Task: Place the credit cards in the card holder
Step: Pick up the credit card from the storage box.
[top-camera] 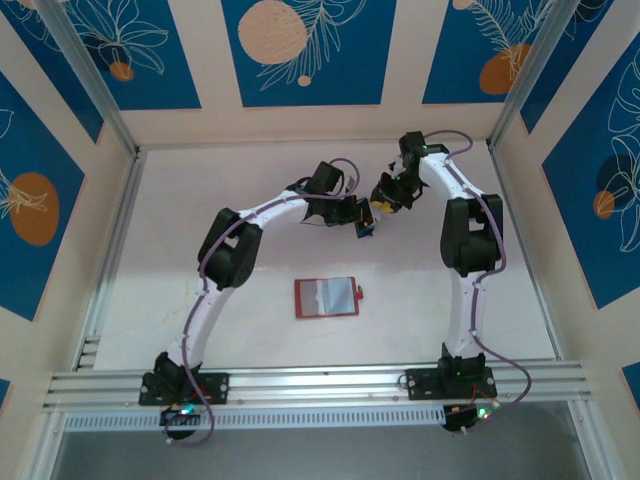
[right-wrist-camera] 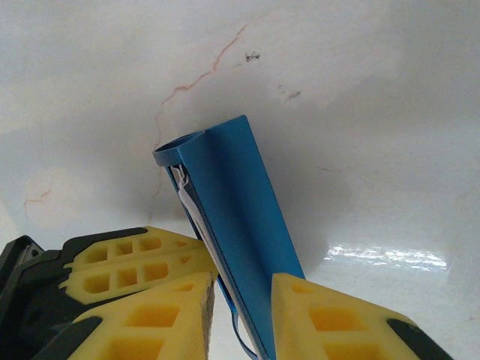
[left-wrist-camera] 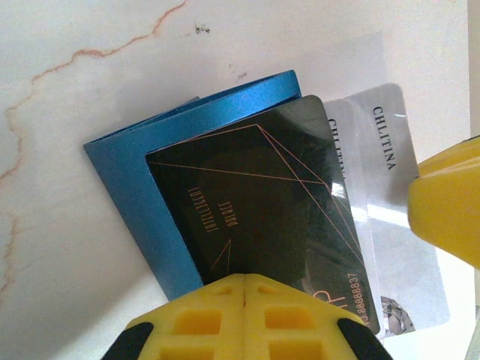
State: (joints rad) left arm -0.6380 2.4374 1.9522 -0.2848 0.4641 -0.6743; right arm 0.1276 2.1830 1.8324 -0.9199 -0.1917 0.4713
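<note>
The credit cards (left-wrist-camera: 127, 172) are with a folded blue cover held above the table at the back middle, small in the top view (top-camera: 367, 228). A dark card (left-wrist-camera: 255, 202) and a pale card (left-wrist-camera: 382, 150) fan out of it. My left gripper (left-wrist-camera: 246, 289) is shut on the cover's near edge, its fingers (right-wrist-camera: 127, 262) showing at the lower left of the right wrist view. My right gripper (right-wrist-camera: 244, 300) straddles the blue cover (right-wrist-camera: 240, 210): one finger touches it and a small gap shows at the other. The red card holder (top-camera: 326, 297) lies open on the table, nearer the bases.
The white table (top-camera: 200, 200) has a metal rail (top-camera: 320, 383) along its near edge and patterned walls on three sides. Both arms arch inward and meet at the back middle. A yellow finger of the right gripper (left-wrist-camera: 450, 217) sits beside the pale card.
</note>
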